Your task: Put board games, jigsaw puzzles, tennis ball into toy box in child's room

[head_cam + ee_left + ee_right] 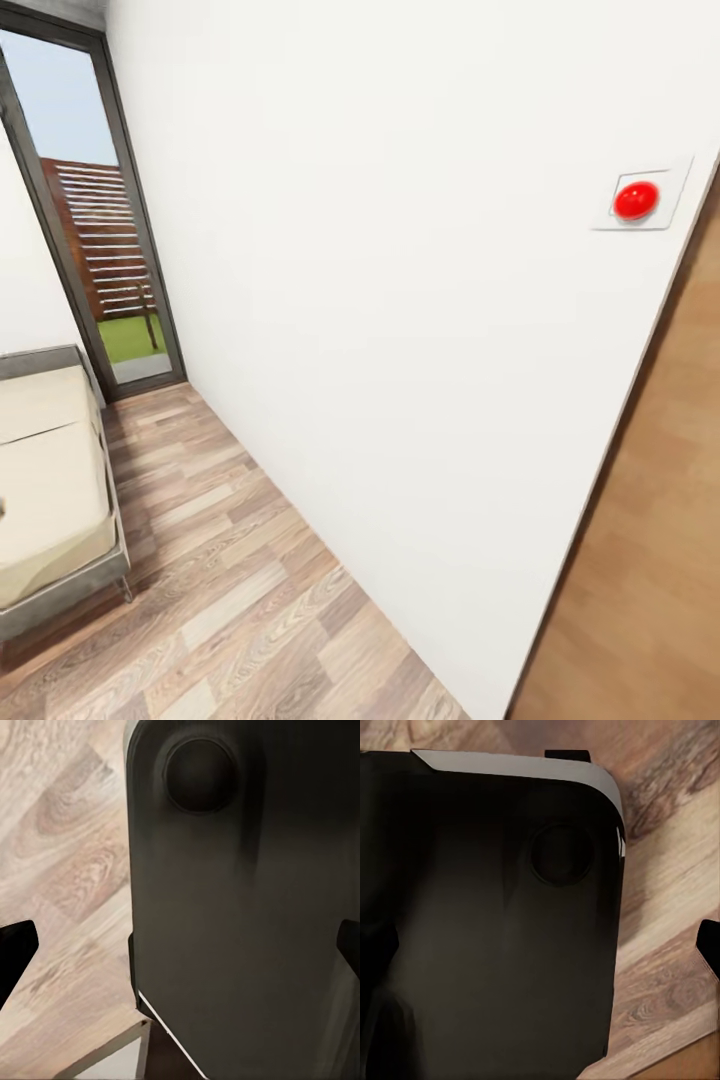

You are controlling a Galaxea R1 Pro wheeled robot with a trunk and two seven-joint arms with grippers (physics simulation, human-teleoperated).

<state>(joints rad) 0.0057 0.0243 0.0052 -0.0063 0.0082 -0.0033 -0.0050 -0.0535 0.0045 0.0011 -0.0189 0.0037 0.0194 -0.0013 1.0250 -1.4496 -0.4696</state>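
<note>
Our left hand [180, 945] hangs low with its two dark fingertips [15, 945] spread wide apart, and nothing sits between them. Our right hand [547, 945] looks the same: one fingertip [709, 945] shows at the edge, far from the other side, and it holds nothing. Just past both hands we see a big dark part of our own body [240, 907], and under that the wood floor [60, 855].

Farther out, the bed [50, 480] is off to our left side, with its soft beige top and thin grey frame. We cannot see any games on the part that shows. Ahead is a white wall [380, 300] with a red button [636, 200], and a tall window [90, 230] at the far end.

We think the game boxes will be light, stiff and flat, so we should pinch one by a thin edge.
</note>
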